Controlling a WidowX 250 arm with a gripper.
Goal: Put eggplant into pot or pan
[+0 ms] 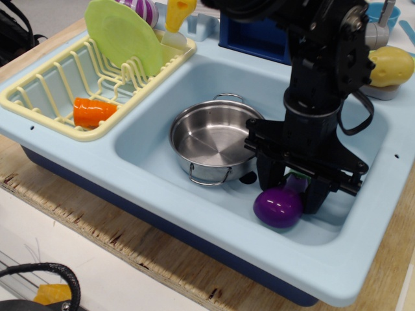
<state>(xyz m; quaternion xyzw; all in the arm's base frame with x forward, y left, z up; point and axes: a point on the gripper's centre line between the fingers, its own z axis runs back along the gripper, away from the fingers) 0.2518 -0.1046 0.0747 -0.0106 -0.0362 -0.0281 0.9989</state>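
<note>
Eggplant (278, 207): sink floor, right of pot (214, 140), outside it. Gripper (293, 189): straddling its stem end; whether clenched, cannot tell. Pot: empty. Remaining: lift, transfer, release.

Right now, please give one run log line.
gripper: around eggplant | eggplant: on sink floor | pot: empty | task: not done

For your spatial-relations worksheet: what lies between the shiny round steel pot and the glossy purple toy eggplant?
Pale-blue sink floor, a dark drain hole and one gripper finger separate the pot from the eggplant, in the only view.
</note>
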